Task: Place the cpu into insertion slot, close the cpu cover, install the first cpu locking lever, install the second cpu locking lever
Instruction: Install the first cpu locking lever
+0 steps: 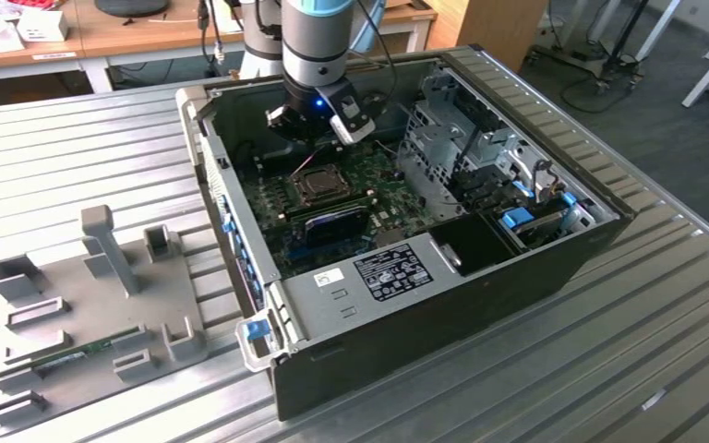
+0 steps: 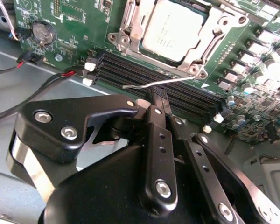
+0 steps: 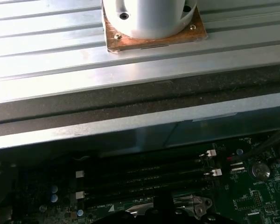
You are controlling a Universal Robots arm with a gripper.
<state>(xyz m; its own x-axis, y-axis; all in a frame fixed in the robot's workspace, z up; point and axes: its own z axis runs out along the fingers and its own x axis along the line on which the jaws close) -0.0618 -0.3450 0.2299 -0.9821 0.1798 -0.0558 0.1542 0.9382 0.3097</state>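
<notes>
The cpu [image 2: 172, 28] lies flat in the insertion slot [image 1: 318, 185] on the green motherboard [image 2: 74, 18]. The silvery cpu cover [image 2: 214, 44] is down around its grey top. A thin locking lever [image 2: 177, 80] sticks out from the socket's corner across the dark memory slots [image 2: 130, 70]. My gripper [image 2: 158, 95] is shut, its black fingertips pressed together right at this lever's wire, touching it or just short of it. In the exterior view the gripper [image 1: 314, 129] hangs inside the open computer case, just behind the socket.
The case walls [image 1: 213, 175] and drive cage [image 1: 465, 148] close in around the board. Red and black cables [image 2: 42, 84] run near the board's edge beside a coin battery [image 2: 43, 31]. A grey fixture plate [image 1: 96, 295] lies on the metal table at the exterior view's left.
</notes>
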